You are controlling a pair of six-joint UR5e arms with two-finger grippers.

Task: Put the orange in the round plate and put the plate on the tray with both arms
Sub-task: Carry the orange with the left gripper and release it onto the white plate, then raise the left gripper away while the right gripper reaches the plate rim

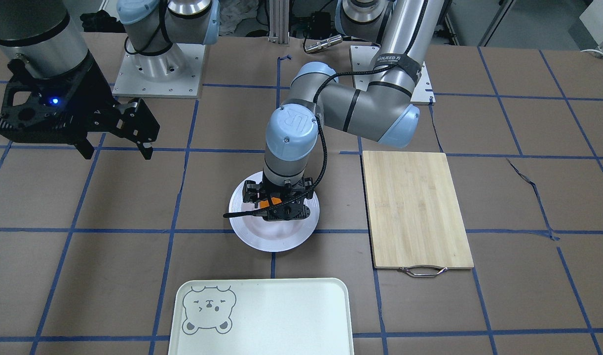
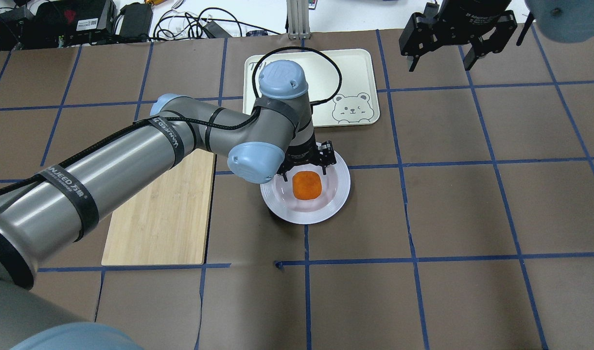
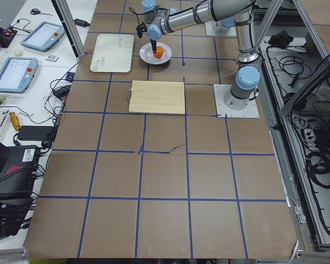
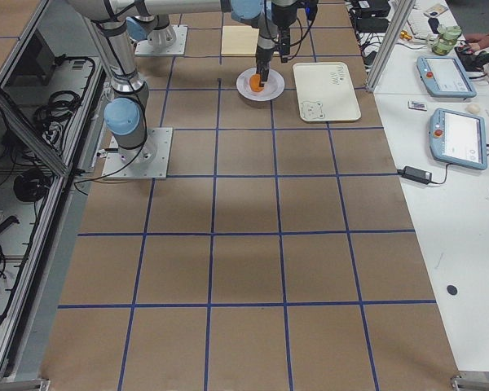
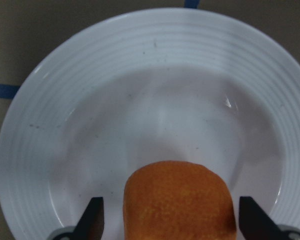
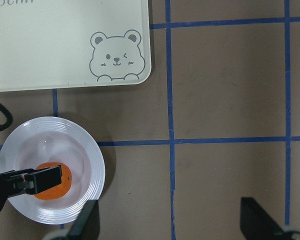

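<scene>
1. I saw the left gripper (image 2: 305, 167) standing upright over the well of the round plate (image 2: 326, 209), so the way straight down was taken.
2. Its jaws were parted, with a slim gap between each finger (image 5: 92, 222) and the orange (image 2: 306, 185).
3. The left arm (image 2: 131, 155) reached in above the cutting board (image 2: 161, 218), crowding the plate's left side.
4. The plate's right rim lay bare, with open table (image 2: 472, 204) beside it.
5. A strip of table parted the plate from the tray (image 2: 345, 63), whose face lay open.
6. The right gripper (image 2: 440, 61) hung high, jaws apart, well off to the right, with nothing between it and the plate.
</scene>
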